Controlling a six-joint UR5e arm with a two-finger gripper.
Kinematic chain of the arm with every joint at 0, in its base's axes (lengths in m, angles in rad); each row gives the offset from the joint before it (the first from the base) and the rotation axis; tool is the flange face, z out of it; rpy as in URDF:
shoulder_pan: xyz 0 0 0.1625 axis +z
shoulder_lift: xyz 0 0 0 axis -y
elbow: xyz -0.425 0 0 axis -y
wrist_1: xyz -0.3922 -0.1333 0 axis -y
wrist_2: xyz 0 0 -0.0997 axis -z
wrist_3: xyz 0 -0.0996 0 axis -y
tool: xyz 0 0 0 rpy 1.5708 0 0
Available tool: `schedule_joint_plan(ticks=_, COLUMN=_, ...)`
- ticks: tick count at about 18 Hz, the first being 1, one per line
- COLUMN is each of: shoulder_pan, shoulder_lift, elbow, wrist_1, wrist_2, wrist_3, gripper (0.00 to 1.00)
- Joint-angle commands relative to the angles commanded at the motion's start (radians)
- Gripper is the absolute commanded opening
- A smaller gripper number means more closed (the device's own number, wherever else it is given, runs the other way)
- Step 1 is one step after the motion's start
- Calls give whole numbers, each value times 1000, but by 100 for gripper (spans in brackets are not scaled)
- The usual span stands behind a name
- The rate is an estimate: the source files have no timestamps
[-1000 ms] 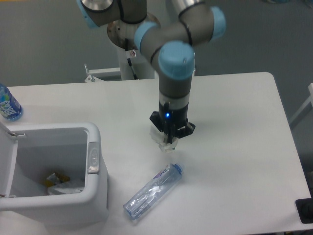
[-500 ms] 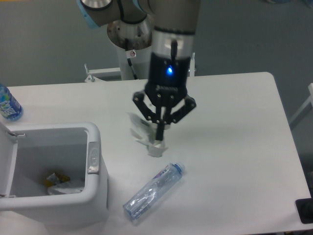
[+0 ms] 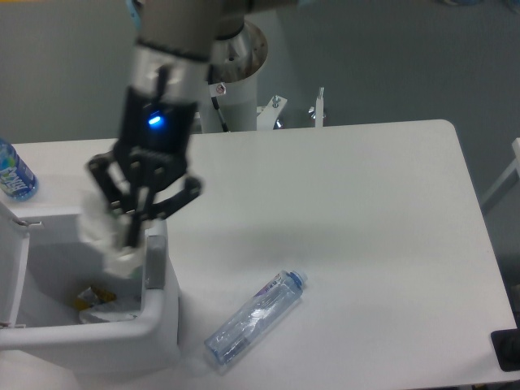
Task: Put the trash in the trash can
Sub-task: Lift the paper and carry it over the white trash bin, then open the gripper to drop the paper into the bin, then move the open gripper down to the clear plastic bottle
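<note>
Camera view: wrapper carried over bin

Trash can (image 3: 162, 325) at 8 o'clock, lid open to receive. Gripper (image 3: 130, 244) hangs above its right rim, jaws clamped on the white wrapper (image 3: 106, 236), which bulges out to 9 o'clock of the fingers. Crushed bottle (image 3: 253, 317) lies on the table (image 3: 366, 203) at 6 o'clock, not yet collected.

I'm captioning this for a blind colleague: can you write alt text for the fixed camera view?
The gripper, shut on a crumpled white wrapper, hangs over the open white trash can at the table's front left. A crushed clear bottle lies on the white table to the can's right, and an intact blue-labelled bottle stands at the far left edge.
</note>
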Motion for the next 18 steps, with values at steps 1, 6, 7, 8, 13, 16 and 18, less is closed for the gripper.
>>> schedule_joint_plan(ticks=1, shoulder_pan=0, shoulder_lift=2, elbow=6, wrist_1=0, wrist_2=0, wrist_3=2, gripper=86)
schedule_joint_plan(ticks=6, shoulder_pan=43, shoulder_lift=25, elbow=17, wrist_1=-5, wrist_2=-6, wrist_3=-38, gripper=100)
schedule_joint_plan(ticks=7, shoulder_pan=50, shoulder_lift=31, elbow=18, wrist_1=-6, wrist_2=-3, wrist_3=-37, gripper=100)
schedule_joint_plan(ticks=8, shoulder_pan=51, shoulder_lift=32, elbow=20, wrist_1=-6, wrist_2=2, wrist_3=-31, gripper=100)
schedule_joint_plan(ticks=13, shoulder_pan=107, shoulder_lift=37, elbow=12, wrist_1=0, wrist_2=146, wrist_3=-20, gripper=97)
schedule_joint_plan(ticks=16, shoulder_pan=179, shoulder_lift=12, elbow=8, wrist_1=-2, wrist_2=244, wrist_3=14, gripper=97)
schedule_joint_plan(ticks=18, shoulder_pan=254, shoulder_lift=-20, elbow=-2, wrist_1=21, wrist_2=245, wrist_3=32, gripper=100)
